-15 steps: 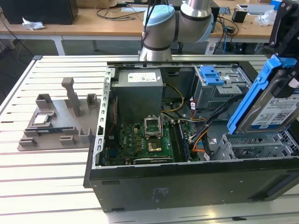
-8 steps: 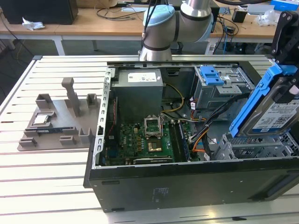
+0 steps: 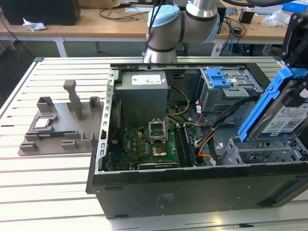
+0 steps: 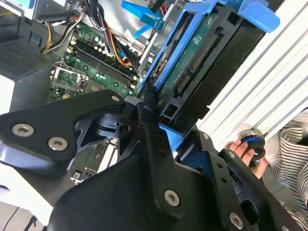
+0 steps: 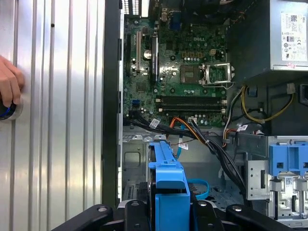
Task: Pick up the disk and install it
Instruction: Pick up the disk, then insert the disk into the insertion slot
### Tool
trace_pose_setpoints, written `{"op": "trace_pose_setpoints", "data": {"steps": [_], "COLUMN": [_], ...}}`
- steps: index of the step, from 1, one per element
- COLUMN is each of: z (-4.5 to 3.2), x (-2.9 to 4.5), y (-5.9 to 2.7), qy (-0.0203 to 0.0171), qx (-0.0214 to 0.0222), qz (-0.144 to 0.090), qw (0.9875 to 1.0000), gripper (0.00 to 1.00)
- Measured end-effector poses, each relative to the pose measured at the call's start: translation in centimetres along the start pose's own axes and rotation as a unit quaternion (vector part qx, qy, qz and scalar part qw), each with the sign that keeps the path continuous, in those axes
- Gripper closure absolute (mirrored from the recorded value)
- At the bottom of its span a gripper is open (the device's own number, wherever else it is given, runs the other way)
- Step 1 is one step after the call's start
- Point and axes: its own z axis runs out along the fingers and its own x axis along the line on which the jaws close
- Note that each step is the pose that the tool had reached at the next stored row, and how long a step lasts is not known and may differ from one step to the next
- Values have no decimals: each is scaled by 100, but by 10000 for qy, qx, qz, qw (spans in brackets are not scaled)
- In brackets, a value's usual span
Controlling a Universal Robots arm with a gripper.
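Exterior view: disk (image 3: 281, 115) held tilted, blue frame uppermost, above the edge of the open computer case (image 3: 192, 192) at the exterior view's right. Clamped tight between the gripper (image 4: 173, 124) fingers, per second wrist view.

A slatted metal table (image 3: 48, 187) is seen in the exterior view. An open computer case (image 3: 192, 195) is set on it, and a grey fixture (image 3: 62, 127) is laid just beside the case, toward the exterior view's left. In the first wrist view, a hand (image 5: 9, 84) is rested on a knob (image 5: 7, 113) on the slats.
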Motion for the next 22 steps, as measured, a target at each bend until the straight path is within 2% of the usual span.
{"op": "trace_pose_setpoints", "data": {"steps": [9,13,16,19,22], "z": [0,9,50,89,129], "x": [0,1,2,-12,-49], "y": [-1,-4,-20,-23,-38], "qy": [0,-11,-12,-4,-4], "qx": [0,14,10,0,-2], "qz": [2,271,294,114,105], "qw": [10000,9996,9996,9999,9999], "gripper": [63,63,63,63,63]}}
